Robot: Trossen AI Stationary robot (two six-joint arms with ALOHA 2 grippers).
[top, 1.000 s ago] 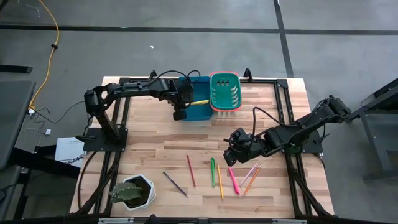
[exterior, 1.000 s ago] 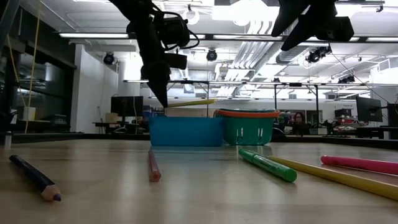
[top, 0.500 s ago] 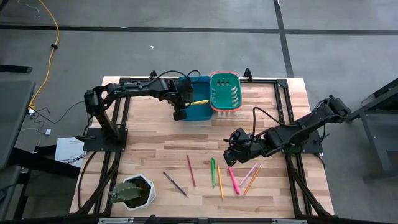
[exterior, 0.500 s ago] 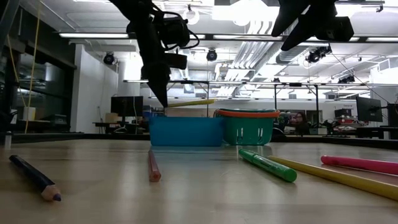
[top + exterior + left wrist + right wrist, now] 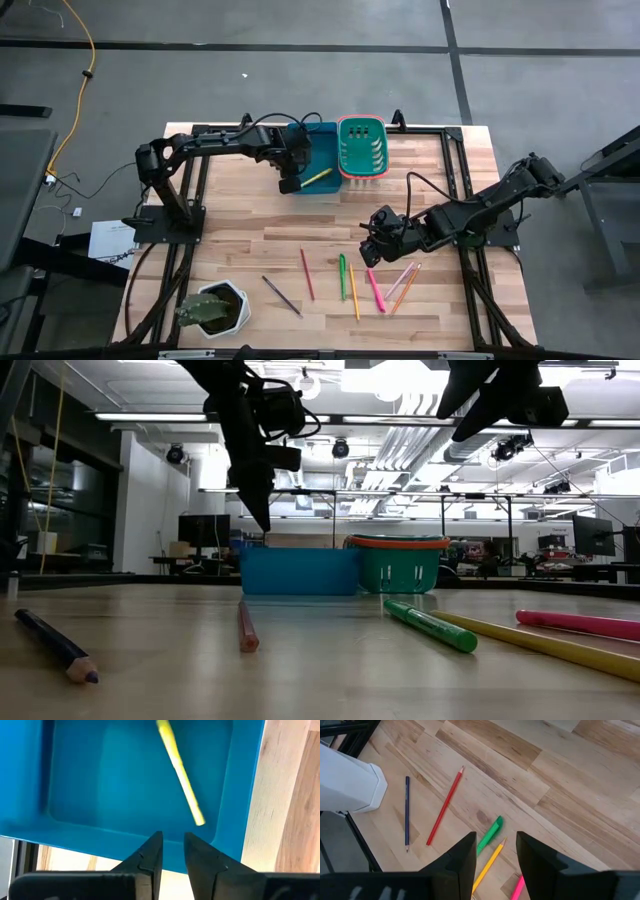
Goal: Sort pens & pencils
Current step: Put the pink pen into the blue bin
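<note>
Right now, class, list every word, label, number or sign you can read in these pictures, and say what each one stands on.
None can be read.
Blue bin: plain walls, no label.
Green basket: no lettering shows.
Yellow pencil in the blue bin: no print shows.
Green marker: no print can be made out.
Paper sheet on the floor beside the table: too small to read.

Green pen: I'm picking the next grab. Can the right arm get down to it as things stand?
Probably yes: the right gripper hangs part open well above and to one side of the green pen, with nothing between them; the yellow pencil beside it lies close.
</note>
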